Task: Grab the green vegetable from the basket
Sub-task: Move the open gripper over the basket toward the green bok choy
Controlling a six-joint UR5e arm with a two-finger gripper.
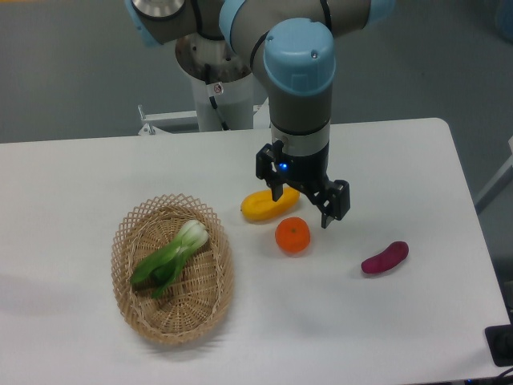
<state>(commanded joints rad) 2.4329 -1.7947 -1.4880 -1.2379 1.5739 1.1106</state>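
Note:
The green vegetable, a small bok choy with a pale stem end and dark leaves, lies inside the oval wicker basket at the left of the table. My gripper hangs open and empty above the table, to the right of the basket, over the yellow fruit and the orange. Its two black fingers are spread apart. The gripper is well clear of the vegetable.
A purple sweet potato lies at the right on the white table. The robot's base stands at the table's far edge. The table's right edge runs close to the sweet potato.

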